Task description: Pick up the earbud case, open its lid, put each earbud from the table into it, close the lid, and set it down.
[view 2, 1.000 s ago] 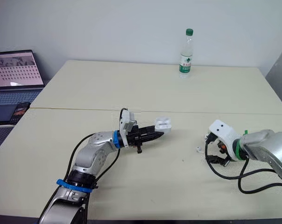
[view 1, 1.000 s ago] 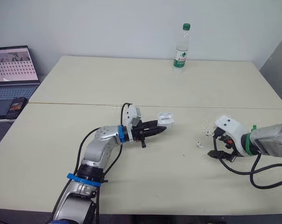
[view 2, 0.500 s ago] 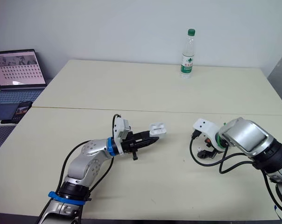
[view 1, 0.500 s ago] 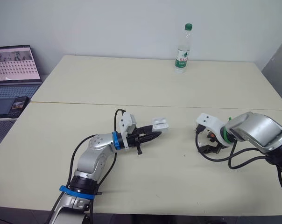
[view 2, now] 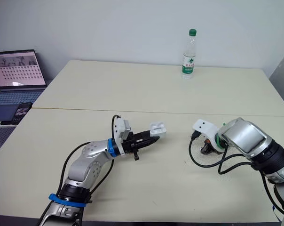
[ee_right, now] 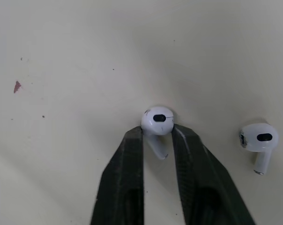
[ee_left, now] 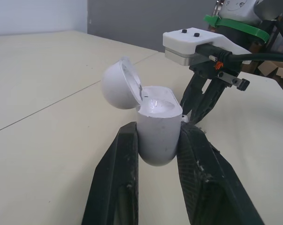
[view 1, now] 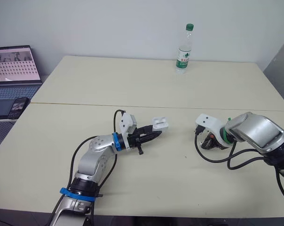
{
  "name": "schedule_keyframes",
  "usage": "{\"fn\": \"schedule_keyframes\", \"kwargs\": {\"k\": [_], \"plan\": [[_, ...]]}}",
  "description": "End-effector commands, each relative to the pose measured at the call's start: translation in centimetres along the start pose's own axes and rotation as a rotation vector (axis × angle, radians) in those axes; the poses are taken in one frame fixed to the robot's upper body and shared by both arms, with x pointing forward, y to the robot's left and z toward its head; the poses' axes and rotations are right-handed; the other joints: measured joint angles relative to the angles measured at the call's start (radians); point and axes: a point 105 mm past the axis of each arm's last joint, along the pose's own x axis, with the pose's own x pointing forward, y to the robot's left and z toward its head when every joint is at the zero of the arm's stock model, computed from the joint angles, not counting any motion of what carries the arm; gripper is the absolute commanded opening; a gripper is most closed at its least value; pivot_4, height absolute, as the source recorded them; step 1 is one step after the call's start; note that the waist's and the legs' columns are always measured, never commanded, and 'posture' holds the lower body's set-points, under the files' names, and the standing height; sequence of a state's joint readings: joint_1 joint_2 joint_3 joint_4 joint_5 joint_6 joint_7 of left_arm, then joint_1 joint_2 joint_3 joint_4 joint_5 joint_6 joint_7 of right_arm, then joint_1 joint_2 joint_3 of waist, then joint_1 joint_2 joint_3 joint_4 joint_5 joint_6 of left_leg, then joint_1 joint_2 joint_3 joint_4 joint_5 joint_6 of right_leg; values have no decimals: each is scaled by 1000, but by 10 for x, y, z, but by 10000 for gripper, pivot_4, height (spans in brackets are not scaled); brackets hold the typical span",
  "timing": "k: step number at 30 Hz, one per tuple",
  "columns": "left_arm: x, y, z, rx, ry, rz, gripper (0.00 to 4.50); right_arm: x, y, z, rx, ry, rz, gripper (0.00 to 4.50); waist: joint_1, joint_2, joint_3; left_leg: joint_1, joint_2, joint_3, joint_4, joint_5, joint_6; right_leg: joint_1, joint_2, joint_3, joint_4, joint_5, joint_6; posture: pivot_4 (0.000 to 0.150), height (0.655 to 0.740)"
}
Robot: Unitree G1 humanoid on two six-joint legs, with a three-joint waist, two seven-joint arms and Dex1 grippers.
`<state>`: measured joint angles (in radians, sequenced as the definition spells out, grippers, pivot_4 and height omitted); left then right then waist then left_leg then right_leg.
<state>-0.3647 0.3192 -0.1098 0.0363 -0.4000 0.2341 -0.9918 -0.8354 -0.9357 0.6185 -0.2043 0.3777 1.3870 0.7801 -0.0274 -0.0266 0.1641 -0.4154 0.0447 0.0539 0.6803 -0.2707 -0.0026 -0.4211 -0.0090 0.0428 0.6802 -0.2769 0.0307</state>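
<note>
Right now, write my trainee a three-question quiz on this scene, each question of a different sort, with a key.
1. True or false: the earbud case held in the left claw has its lid shut.
2. What sits between the right claw's fingertips?
A) a bottle cap
B) an earbud
C) a phone
3. Short answer: where does the other earbud lie?

Key:
1. False. The lid is swung open.
2. B.
3. On the table, beside the right claw and not touching it.
</note>
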Motion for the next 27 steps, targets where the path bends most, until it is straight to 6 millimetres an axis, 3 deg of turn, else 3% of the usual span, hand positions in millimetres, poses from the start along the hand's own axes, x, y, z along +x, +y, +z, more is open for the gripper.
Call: {"fn": "schedule_keyframes", "kwargs": {"k": [1, 12, 19, 24, 27], "plan": [[1, -1, 13, 28, -50, -3, 7661, -7, 4, 4, -8, -30, 7, 8245, 0, 0, 0, 0, 0, 0, 0, 0, 0, 0, 0, 0, 0, 0, 0, 1500, 7362], [3, -2, 12, 20, -41, -1, 7661, -18, 16, 0, -105, -51, 35, 8245, 0, 0, 0, 0, 0, 0, 0, 0, 0, 0, 0, 0, 0, 0, 0, 1500, 7362], [0, -2, 6, 24, -23, 3, 7661, -27, 33, -23, -282, -24, 110, 8245, 0, 0, 0, 0, 0, -1, 0, 0, 0, 0, 0, -1, 0, 0, 0, 1500, 7362], [-1, -2, 4, 26, -19, 2, 7661, -29, 32, -31, -366, -24, 106, 8245, -2, 0, 0, 1, 0, 0, 0, 0, 0, 0, 0, -1, 0, 0, 0, 1500, 7362], [-2, -2, 2, 30, -12, 1, 7661, -31, 29, -47, -434, 3, 96, 8245, 0, 0, 0, 1, 0, 0, 0, 0, 0, 0, 0, -1, 0, 0, 0, 1500, 7362]]}}
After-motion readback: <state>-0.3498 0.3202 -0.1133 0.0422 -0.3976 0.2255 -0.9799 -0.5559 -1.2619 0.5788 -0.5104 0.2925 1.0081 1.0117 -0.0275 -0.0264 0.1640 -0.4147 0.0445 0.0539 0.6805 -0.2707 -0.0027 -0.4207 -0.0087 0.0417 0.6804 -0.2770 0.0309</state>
